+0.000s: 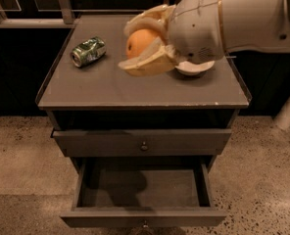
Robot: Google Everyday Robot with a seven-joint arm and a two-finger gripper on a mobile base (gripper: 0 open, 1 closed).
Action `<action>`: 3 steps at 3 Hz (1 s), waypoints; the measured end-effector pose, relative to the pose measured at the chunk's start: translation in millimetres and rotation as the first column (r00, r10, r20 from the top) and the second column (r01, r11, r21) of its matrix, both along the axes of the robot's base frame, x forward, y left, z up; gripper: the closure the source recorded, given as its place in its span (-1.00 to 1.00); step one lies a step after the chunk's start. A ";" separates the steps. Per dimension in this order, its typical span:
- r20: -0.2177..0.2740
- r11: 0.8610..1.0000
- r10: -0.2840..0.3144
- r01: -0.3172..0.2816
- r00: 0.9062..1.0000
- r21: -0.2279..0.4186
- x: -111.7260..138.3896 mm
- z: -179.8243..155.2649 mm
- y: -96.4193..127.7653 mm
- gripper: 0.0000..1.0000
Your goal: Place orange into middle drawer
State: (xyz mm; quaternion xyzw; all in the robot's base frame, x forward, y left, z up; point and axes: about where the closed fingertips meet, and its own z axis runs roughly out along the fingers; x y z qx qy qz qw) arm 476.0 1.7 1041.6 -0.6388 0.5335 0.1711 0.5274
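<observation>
My gripper [137,45] is shut on the orange [140,42], a small round fruit held between the two pale fingers [147,62]. It is lifted well above the cabinet top [110,84], near its middle, with the arm reaching in from the upper right. The middle drawer [142,192] is pulled open below, its flat tray empty and its front edge toward me. The closed grey drawer front [142,142] with a small knob sits directly above it.
A crushed green can [88,51] lies on the cabinet top at the back left. A white bowl [196,67] sits at the back right, mostly hidden by my wrist. Speckled floor surrounds the cabinet; dark cabinets stand behind.
</observation>
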 end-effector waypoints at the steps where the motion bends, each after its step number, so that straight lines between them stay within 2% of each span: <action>1: -0.020 0.989 -0.041 0.044 0.999 0.139 -20.6 -26.6 17.6 1.00; 2: -0.093 0.981 -0.094 0.108 0.991 0.163 -35.0 -55.5 3.8 1.00; 3: -0.083 0.983 -0.090 0.102 0.992 0.153 -35.4 -53.6 6.4 1.00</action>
